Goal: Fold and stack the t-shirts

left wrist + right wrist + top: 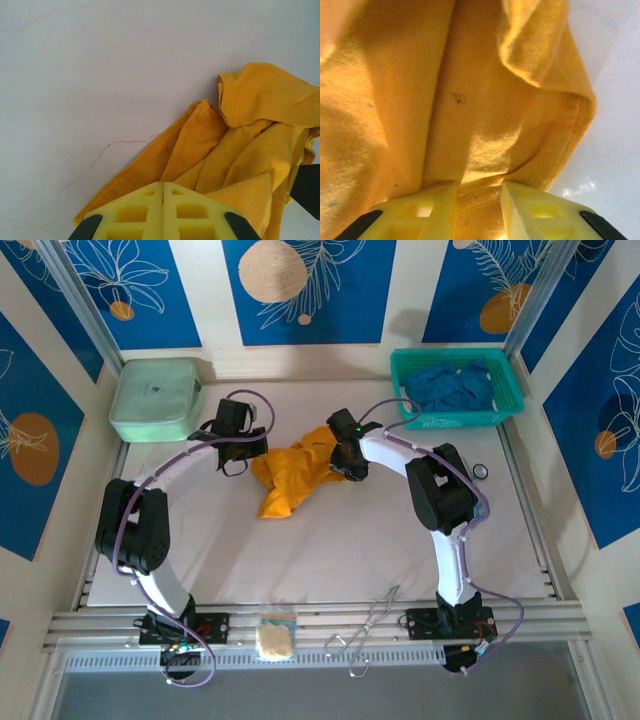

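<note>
Mustard-orange cloth lay crumpled at the middle of the white table (pixel 330 550). This was the orange shirt (pixel 293 478), not yet folded, one hem running out flat toward the left arm and the rest heaped in loose ridges. The right gripper (pixel 477 195) had a thick fold between its yellow fingers (pixel 437 205). They stood a little apart, with the cloth bunched and creased in the gap. It looked like a pinch, probably meant to lift that side so the heap could be drawn out flat.

The left gripper (pixel 163 190) hung just over the shirt's left edge, its fingers pressed together with nothing between them, apparently placed to take a corner once one came free.

The blue shirts (pixel 450 385) sat bundled in the teal basket (pixel 455 421) at the far right corner, well apart from the arms and seemingly waiting their turn. A pale green lidded box rested at the far left corner, off the working area.
</note>
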### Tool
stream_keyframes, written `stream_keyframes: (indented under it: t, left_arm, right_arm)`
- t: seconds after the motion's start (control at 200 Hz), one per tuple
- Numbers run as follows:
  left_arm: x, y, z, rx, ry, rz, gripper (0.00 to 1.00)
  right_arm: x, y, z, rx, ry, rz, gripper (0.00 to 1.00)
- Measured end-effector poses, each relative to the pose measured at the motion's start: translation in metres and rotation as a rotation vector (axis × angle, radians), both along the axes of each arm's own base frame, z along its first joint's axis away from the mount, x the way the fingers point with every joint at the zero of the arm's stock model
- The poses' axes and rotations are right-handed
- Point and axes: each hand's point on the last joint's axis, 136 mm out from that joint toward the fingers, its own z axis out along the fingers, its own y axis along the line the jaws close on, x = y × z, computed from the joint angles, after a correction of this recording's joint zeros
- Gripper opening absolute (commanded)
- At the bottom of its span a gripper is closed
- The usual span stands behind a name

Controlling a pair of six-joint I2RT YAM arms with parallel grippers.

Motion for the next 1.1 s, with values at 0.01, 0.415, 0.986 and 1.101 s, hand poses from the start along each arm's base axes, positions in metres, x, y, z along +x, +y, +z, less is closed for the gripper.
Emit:
stream_keyframes:
  t: [0.01, 0.415, 0.986, 1.101]
  left_arm:
    - [0.0, 0.0, 0.0, 0.0, 0.0, 0.0, 0.0]
    - [-0.003, 0.006, -0.008, 0.029, 0.011, 0.012, 0.0]
    - [-0.019, 0.009, 0.029, 0.076, -0.065, -0.032, 0.0]
    - [-0.029, 0.0, 0.027, 0.078, -0.056, -0.06, 0.03]
  right_arm:
    - [0.0, -0.001, 0.0, -0.003, 0.0, 0.0, 0.3]
    - [-0.018, -0.026, -0.003, -0.092, 0.016, 0.011, 0.19]
    - [-0.088, -0.177, 0.007, -0.326, 0.183, -0.084, 0.12]
    - [-0.078, -0.189, 0.019, -0.326, 0.161, -0.091, 0.26]
